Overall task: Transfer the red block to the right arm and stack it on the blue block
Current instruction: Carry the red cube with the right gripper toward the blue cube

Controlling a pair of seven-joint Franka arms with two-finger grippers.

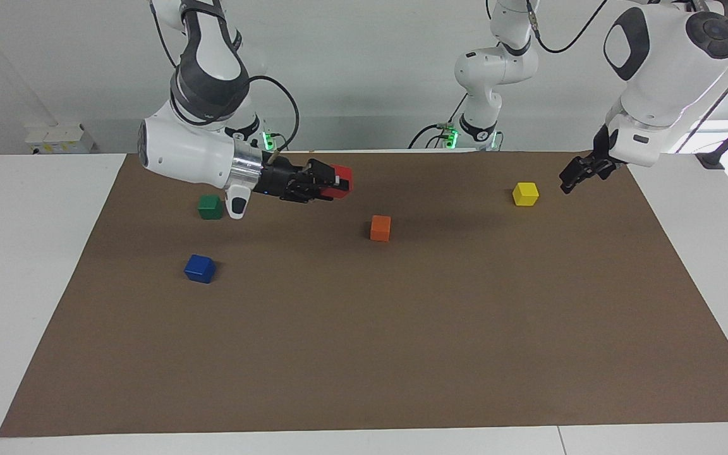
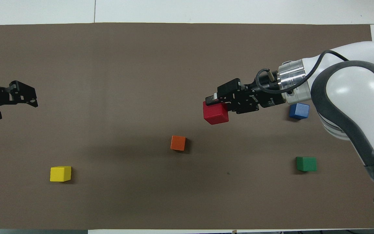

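My right gripper is shut on the red block and holds it in the air, fingers slanting down, over the brown mat between the orange block and the blue block. In the overhead view the red block hangs at the tip of the right gripper. The blue block lies alone on the mat at the right arm's end, farther from the robots than the green block; it also shows in the overhead view. My left gripper is open and empty, raised at the left arm's end beside the yellow block, and shows in the overhead view.
An orange block lies near the mat's middle. A green block lies beside the right arm's forearm, nearer to the robots than the blue block. A yellow block lies at the left arm's end. The brown mat covers the table.
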